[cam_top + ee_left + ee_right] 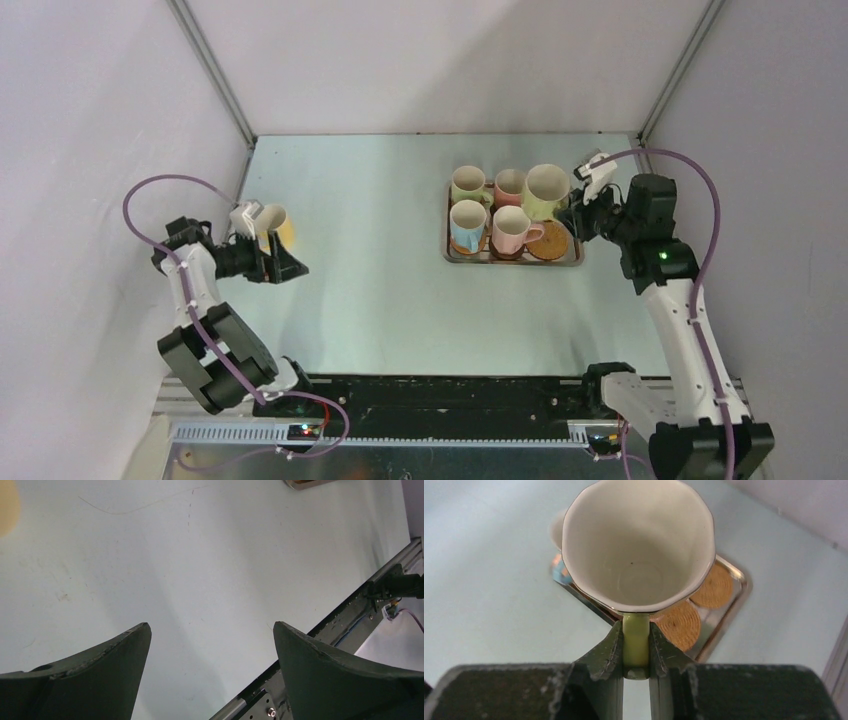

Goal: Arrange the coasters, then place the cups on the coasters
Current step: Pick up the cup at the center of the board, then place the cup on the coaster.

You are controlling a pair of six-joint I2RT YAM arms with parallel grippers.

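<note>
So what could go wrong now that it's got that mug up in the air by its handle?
1. The right tool pinches the pale yellow-green mug by its thin handle alone, so the mug could swivel or slip out.
2. The mug hangs above the steel tray, near a pink mug, so a slip or a low swing might knock that one over.

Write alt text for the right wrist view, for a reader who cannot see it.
The right gripper pinches the handle of a pale yellow-green cup between its fingers, with the cup's cream inside facing the camera. Below the cup sits a steel tray with two tan coasters lying in it.
</note>
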